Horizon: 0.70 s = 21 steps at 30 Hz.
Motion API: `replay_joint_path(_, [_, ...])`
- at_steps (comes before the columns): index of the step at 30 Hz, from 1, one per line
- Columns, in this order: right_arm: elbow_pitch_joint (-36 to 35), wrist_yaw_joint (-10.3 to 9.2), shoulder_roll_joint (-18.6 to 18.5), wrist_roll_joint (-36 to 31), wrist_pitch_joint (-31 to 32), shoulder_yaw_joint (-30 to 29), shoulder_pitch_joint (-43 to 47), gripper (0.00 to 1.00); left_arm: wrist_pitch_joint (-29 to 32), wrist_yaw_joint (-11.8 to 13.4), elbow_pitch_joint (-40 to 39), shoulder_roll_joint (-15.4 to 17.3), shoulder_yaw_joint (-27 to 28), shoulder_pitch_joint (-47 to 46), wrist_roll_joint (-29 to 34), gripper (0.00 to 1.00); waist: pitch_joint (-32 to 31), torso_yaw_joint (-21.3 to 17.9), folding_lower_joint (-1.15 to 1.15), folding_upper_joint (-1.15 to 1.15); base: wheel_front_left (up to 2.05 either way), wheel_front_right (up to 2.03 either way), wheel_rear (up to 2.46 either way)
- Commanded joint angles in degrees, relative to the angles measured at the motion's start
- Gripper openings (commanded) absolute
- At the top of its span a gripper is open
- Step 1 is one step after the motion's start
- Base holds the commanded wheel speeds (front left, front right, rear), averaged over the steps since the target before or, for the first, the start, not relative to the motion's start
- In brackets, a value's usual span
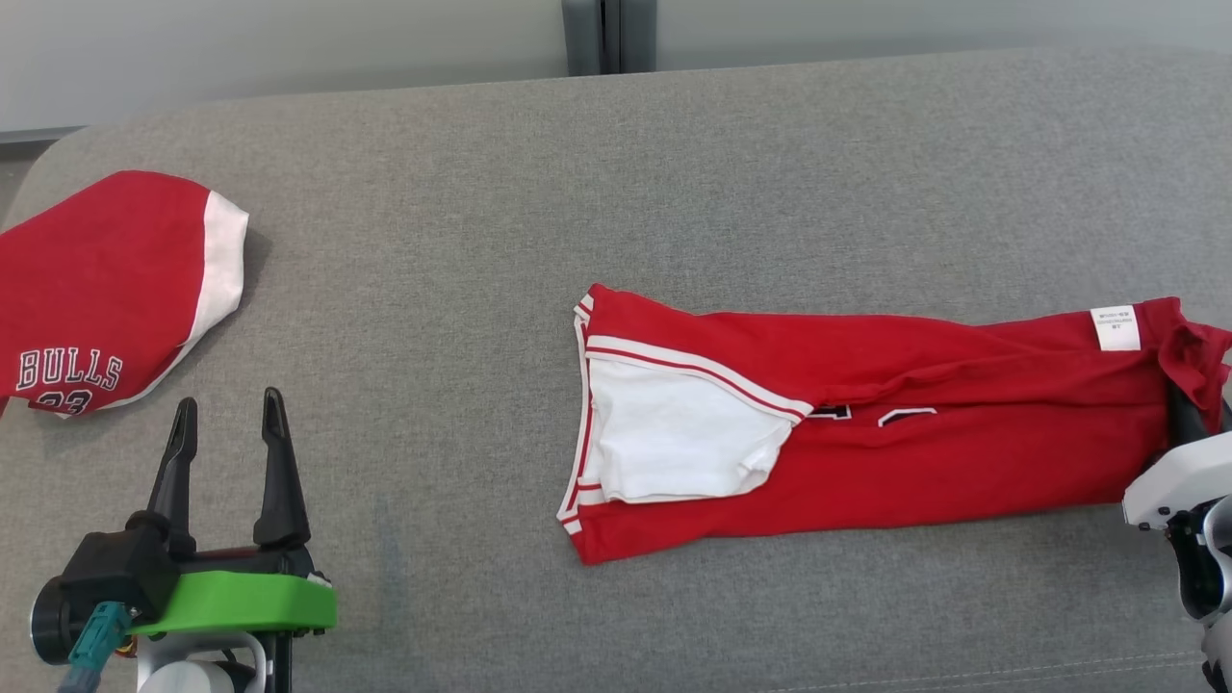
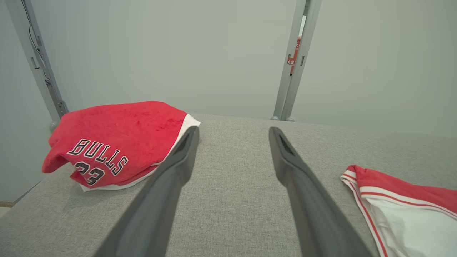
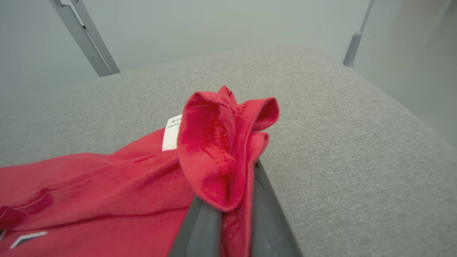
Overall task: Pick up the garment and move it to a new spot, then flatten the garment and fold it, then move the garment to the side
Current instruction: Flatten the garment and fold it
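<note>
The garment (image 1: 866, 452) lies with its long axis left-to-right on the grey tabletop (image 1: 674, 173), its right end clamped in the right gripper (image 1: 1189, 412), while the left gripper (image 1: 228, 404), fingers apart, rests well clear of its left end.

Bunched cloth of the garment (image 1: 866, 462) hides the fingertips of the right gripper (image 3: 234, 210). Its label (image 1: 1115, 328) — at two o'clock — is printed too small to read; the second jersey (image 1: 106, 289), at nine o'clock, is cut by the edge.
</note>
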Motion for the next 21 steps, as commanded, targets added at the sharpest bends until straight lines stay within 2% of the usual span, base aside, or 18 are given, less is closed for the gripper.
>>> replay_joint_path(1, [0.17, -0.14, -0.37, -0.37, -0.15, -0.07, -0.93, 0.0, -0.17, -0.12, 0.18, 0.03, 0.05, 1.1, 0.34, 1.0, -0.34, -0.2, 0.0, 0.0, 0.0, 0.0, 0.0])
replay_joint_path(7, [-1.69, -0.13, 1.66, 0.32, 0.6, 2.28, -1.85, 0.0, -0.17, -0.18, 0.43, 0.03, 0.39, 1.7, 0.28, 1.0, -1.71, -0.59, 0.0, 0.0, 0.0, 0.0, 0.0])
replay_joint_path(21, [-14.87, -0.12, 12.56, 3.11, 3.74, 15.15, -0.72, 0.0, -0.17, 0.47, 0.25, 0.02, -0.37, 2.56, -0.58, 1.0, -3.03, 0.31, 0.0, 0.0, 0.0, 0.0, 0.0])
